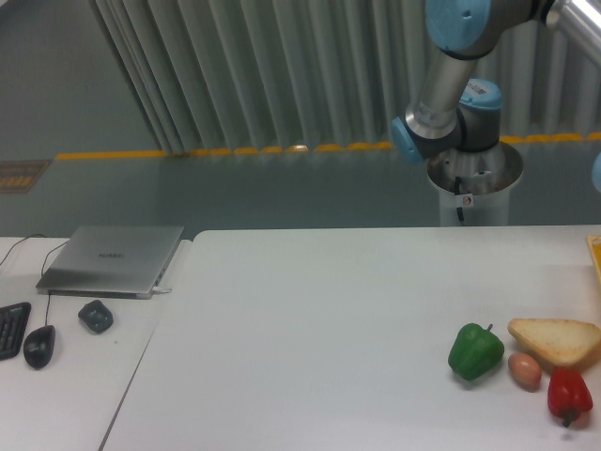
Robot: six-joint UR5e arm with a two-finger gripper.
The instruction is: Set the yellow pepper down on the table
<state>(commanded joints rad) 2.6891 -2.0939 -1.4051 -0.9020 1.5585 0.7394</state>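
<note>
Rising out of the top right of the frame, the UR5e arm [449,99] shows only its grey links and blue-capped joints above its pedestal [474,188] behind the table [310,329].

Its claw lies beyond the frame, so whether it is spread or pressed together cannot be told, and the yellow pepper shows nowhere in this view. A green pepper [475,351], a slice of bread [556,340], a small brownish round item [525,370] and a red pepper [569,396] cluster close together near the table's right edge. Bare white surface runs from there to the rounded left corner. On the narrower desk alongside sit a closed laptop [113,260] and a mouse [38,346].
</note>
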